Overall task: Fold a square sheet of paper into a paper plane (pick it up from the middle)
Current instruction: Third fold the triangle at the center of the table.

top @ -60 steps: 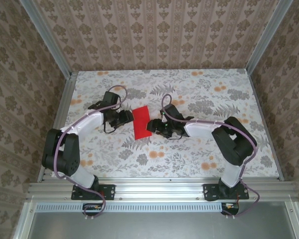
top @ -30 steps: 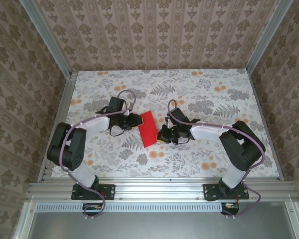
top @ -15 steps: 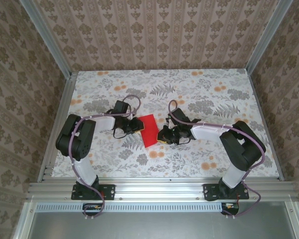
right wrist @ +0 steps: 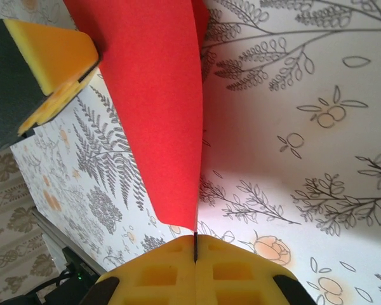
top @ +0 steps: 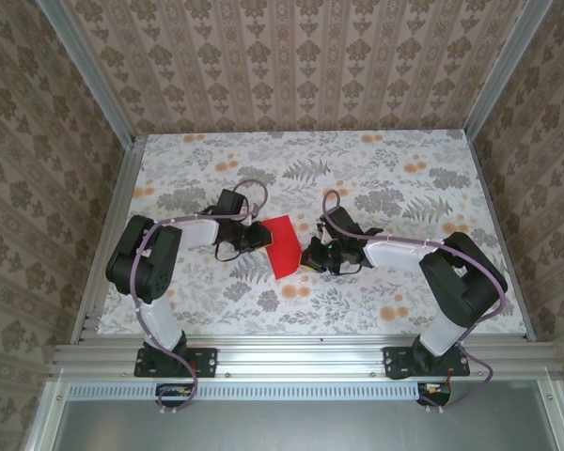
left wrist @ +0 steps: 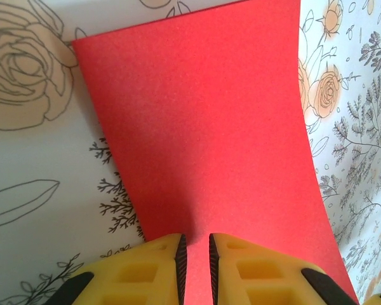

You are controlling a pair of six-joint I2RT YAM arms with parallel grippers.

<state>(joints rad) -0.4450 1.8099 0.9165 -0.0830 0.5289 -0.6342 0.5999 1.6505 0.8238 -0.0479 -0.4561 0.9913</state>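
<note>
The right tool (right wrist: 195, 241) was clamped shut on an edge of the square sheet of paper (right wrist: 159, 95), holding it curled above the bench (right wrist: 292, 127); the left tool (left wrist: 195, 243) stood almost closed at the opposite edge, and I could not tell whether it gripped; a clean crease probably needed both edges matched before pressing; the sheet lay between both tools.
</note>
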